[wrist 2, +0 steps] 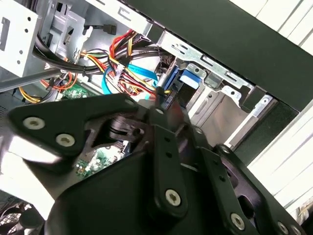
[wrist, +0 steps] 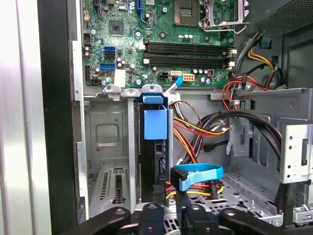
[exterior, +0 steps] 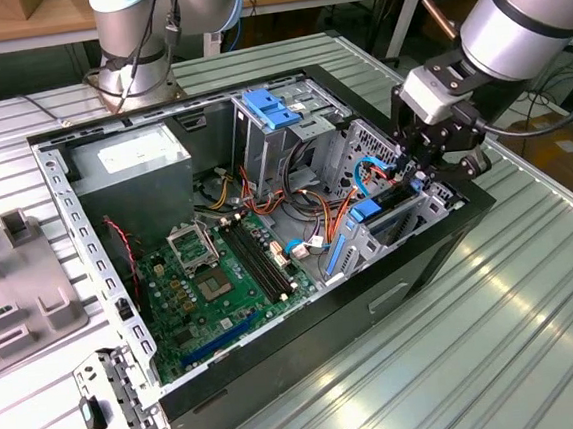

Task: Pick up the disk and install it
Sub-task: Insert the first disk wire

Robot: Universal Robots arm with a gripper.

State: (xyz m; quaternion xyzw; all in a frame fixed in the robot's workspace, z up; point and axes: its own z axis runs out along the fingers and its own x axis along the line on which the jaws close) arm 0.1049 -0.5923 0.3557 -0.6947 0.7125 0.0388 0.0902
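Evidently the disk (wrist: 155, 147) stands on edge in its bay slot inside the open computer case (exterior: 306, 323), blue rail up, and the gripper (exterior: 441, 166) hovers just above it, its grip impossible to tell

so the arm comes in from the upper corner on the exterior view's right, fat silver-grey tube link angled down toward the middle. at its end there's a pale wrist block, and the black gripper (exterior: 440, 161) hangs off that, pointing downward and a bit toward the exterior view's left. its black linkage bars splay outward on both sides of the body. in the second wrist view the gripper (wrist 2: 159, 105) is seen close up, black links with silver bolts narrowing to a point. in the first wrist view the black linkage (wrist: 168, 218) sits along one edge. can't tell how the fingertips stand.
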